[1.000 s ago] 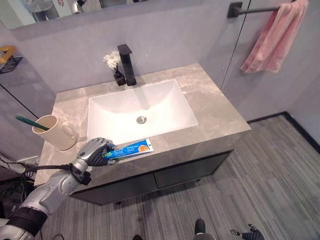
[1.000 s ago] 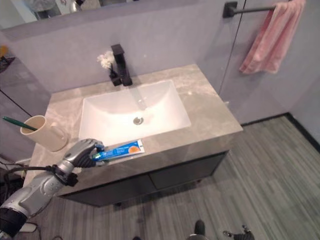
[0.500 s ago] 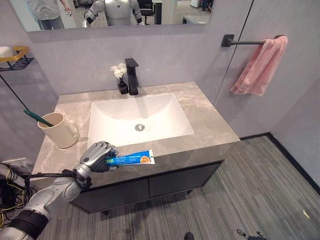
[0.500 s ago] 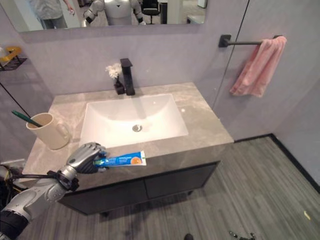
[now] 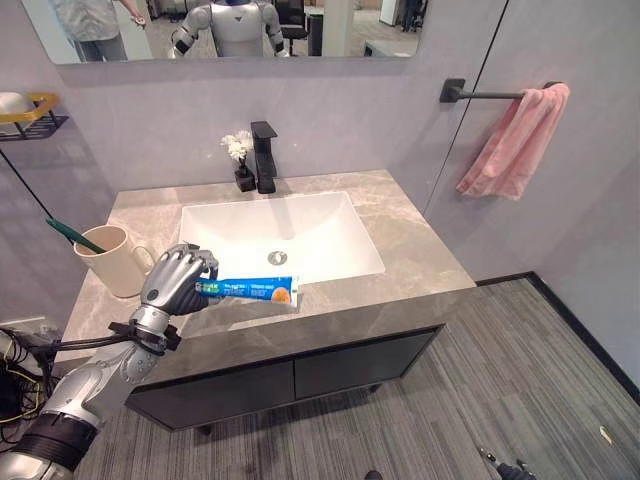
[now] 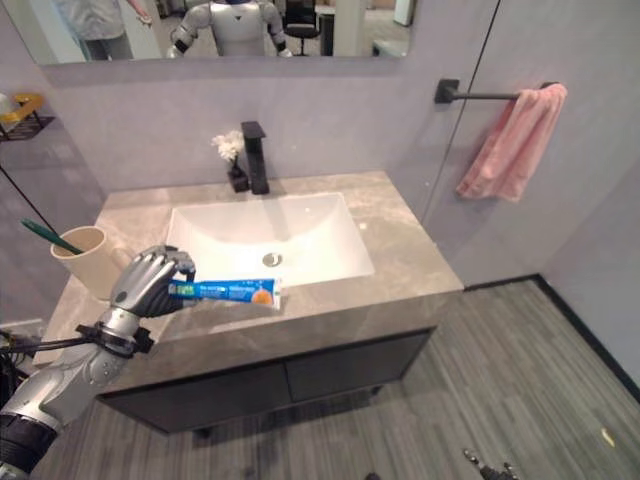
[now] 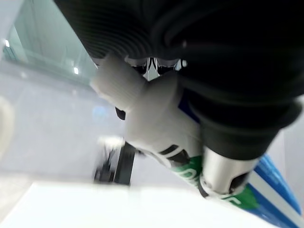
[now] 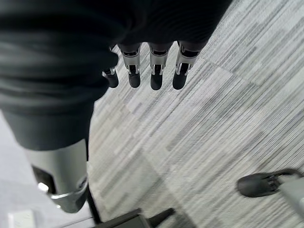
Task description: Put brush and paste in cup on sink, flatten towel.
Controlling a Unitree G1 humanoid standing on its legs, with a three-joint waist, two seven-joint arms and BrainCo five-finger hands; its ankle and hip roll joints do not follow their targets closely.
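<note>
My left hand (image 5: 178,280) is shut on the cap end of a blue and green toothpaste tube (image 5: 252,290). It holds the tube level, just above the counter's front strip, right of the cup. The left wrist view shows its fingers curled round the tube (image 7: 268,192). A cream cup (image 5: 112,264) stands at the counter's left end with a green toothbrush (image 5: 73,235) leaning in it. A pink towel (image 5: 513,140) hangs bunched on a black wall bar at the right. My right hand (image 8: 156,66) hangs low over the floor, fingers relaxed and empty.
A white basin (image 5: 285,225) is set into the grey stone counter (image 5: 415,245), with a black faucet (image 5: 265,155) and a small flower vase (image 5: 239,162) behind it. A yellow wall shelf (image 5: 28,106) hangs above the cup. Striped grey floor lies to the right.
My left hand has lifted the toothpaste tube off the counter's front edge and carried it a little up and back. The camera view has also shifted.
</note>
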